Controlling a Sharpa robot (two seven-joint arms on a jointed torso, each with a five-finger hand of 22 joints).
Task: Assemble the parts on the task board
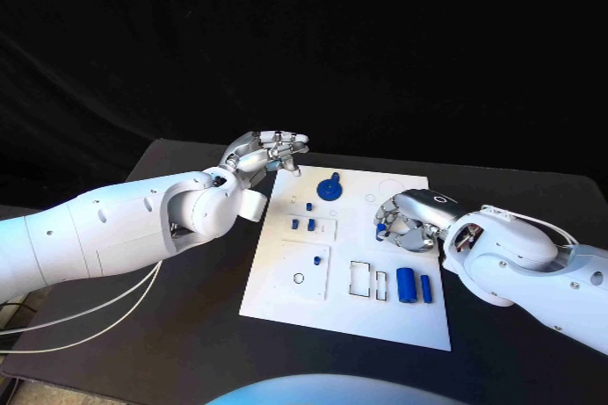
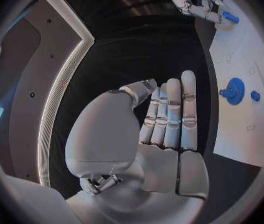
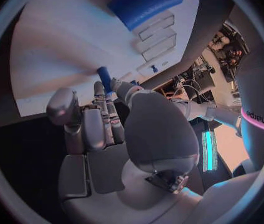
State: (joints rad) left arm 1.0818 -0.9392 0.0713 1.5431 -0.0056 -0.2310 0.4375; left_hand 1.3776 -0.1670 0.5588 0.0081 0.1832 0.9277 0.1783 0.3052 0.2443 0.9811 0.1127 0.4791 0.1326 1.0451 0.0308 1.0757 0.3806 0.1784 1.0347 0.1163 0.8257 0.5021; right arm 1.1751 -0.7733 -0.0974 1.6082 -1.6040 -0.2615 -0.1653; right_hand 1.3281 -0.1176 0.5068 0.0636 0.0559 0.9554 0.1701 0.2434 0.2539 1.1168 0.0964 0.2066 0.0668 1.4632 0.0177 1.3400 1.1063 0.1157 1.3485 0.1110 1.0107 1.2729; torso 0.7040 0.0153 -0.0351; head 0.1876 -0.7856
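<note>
The right hand (image 1: 408,222) hovers over the white task board (image 1: 292,286), pinching a small blue peg (image 3: 104,78) at its fingertips; a large blue cylinder (image 1: 406,284) lies just beside it; the left hand (image 1: 266,152), fingers straight together, holds nothing, near a blue gear (image 1: 329,190).
</note>
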